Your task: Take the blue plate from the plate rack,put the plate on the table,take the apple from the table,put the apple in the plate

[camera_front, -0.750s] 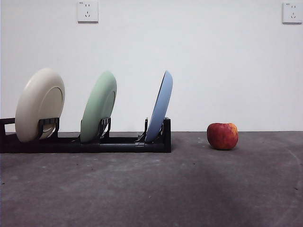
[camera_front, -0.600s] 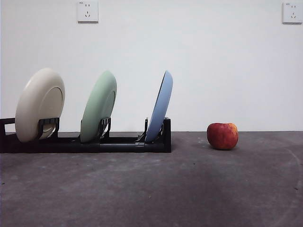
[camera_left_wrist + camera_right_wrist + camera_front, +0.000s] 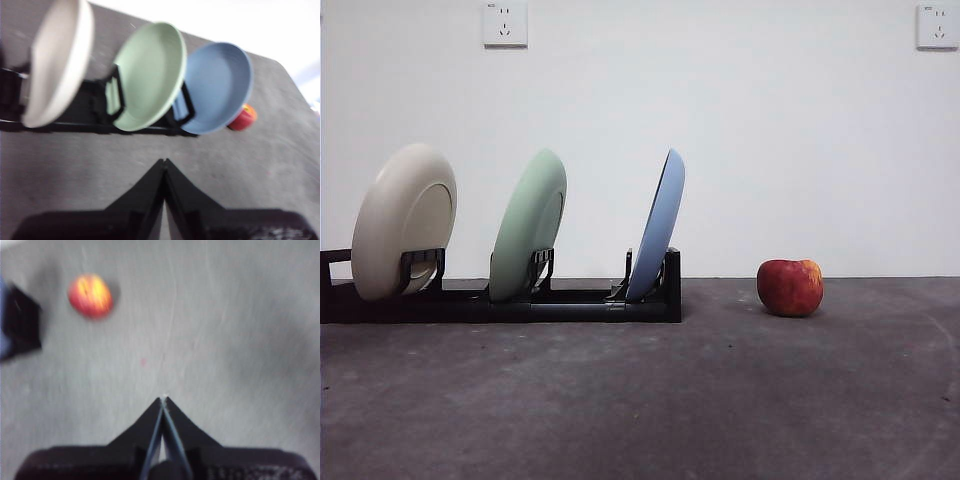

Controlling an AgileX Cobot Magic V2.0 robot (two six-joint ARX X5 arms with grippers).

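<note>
The blue plate [image 3: 659, 226] [image 3: 216, 88] stands tilted in the last slot of the black plate rack [image 3: 570, 300] [image 3: 100, 107], at the end nearest the apple. On the table [image 3: 720, 400], right of the rack, rests the red apple [image 3: 790, 288] [image 3: 243, 118] [image 3: 90, 295]. My left gripper [image 3: 164, 161] is shut and empty, held above the table in front of the rack. The right gripper [image 3: 163, 398] is also shut and empty, above bare table well away from the apple. Neither arm appears in the front view.
A pale green plate [image 3: 528, 225] [image 3: 148, 76] and a cream plate [image 3: 404, 221] [image 3: 57, 60] stand in the rack's other slots. A white wall with two sockets [image 3: 505, 23] rises behind the table.
</note>
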